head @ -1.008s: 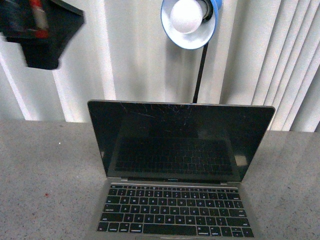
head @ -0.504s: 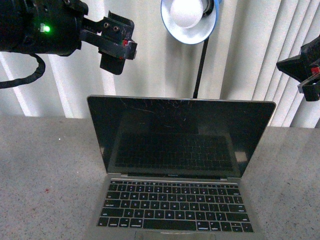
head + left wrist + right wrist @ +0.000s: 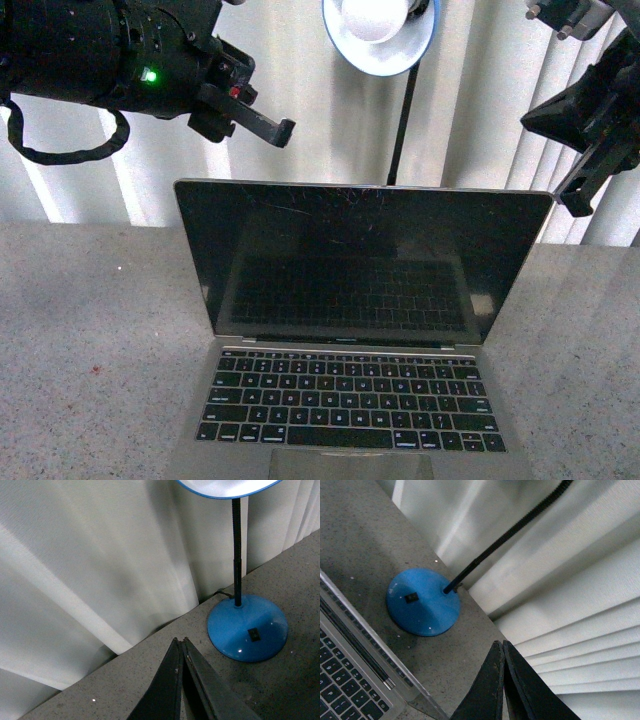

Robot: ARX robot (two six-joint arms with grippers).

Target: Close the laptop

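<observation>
The silver-grey laptop (image 3: 350,330) stands open on the grey counter, its scratched black screen upright and facing me, black keys below. My left gripper (image 3: 283,132) is shut and empty, held in the air above the screen's top left corner. My right gripper (image 3: 577,204) is shut and empty, beside the screen's top right corner. In the right wrist view the shut gripper (image 3: 500,645) hangs above the counter behind the laptop (image 3: 350,670). In the left wrist view the shut gripper (image 3: 180,642) is over bare counter near the lamp base.
A blue desk lamp (image 3: 378,35) stands behind the laptop, its head above the screen, its black stem (image 3: 400,135) running down to a round blue base (image 3: 247,627) that also shows in the right wrist view (image 3: 422,602). White vertical blinds (image 3: 490,120) close the back.
Both arms have come in over the laptop: the left gripper moved right and down toward the screen's top left, the right gripper moved in toward the top right corner. The laptop stays open.
</observation>
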